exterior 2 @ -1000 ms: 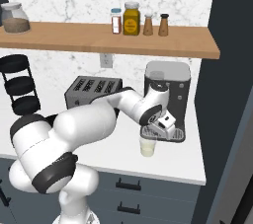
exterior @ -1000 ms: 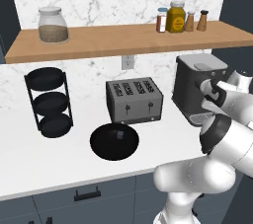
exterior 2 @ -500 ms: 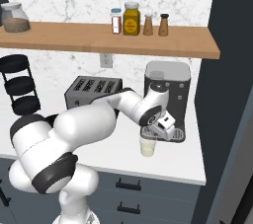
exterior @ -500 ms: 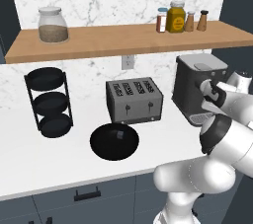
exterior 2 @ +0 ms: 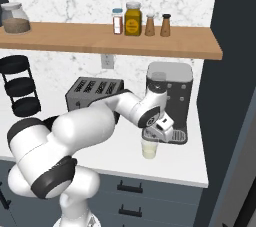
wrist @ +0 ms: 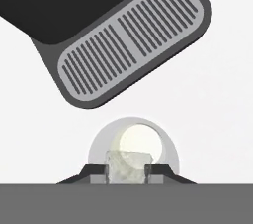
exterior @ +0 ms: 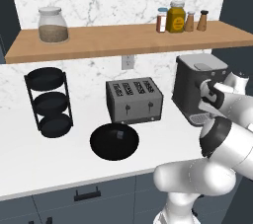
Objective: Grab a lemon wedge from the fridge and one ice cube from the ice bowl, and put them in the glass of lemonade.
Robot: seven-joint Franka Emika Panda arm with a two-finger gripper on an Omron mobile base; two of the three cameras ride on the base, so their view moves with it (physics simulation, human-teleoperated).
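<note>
My gripper [wrist: 126, 171] is shut on the ice cube [wrist: 126, 165], a pale translucent block between the two dark fingertips [wrist: 95, 170]. Directly beneath it stands the glass of lemonade [wrist: 141, 139], its round mouth and pale liquid showing. From the right base view the gripper [exterior 2: 156, 138] hangs just over that glass [exterior 2: 149, 150], in front of the coffee machine. The ice bowl [exterior: 114, 141], wide and black, lies on the counter ahead of the toaster. The lemon wedge and most of the fridge are out of view.
The coffee machine [exterior 2: 170, 96] with its slotted drip tray [wrist: 133, 40] stands right behind the glass. A toaster [exterior: 134, 99] sits mid-counter, a black three-tier rack [exterior: 48, 102] at the left. A wooden shelf [exterior: 123, 38] with jars runs overhead. The counter edge [exterior 2: 170, 178] is near the glass.
</note>
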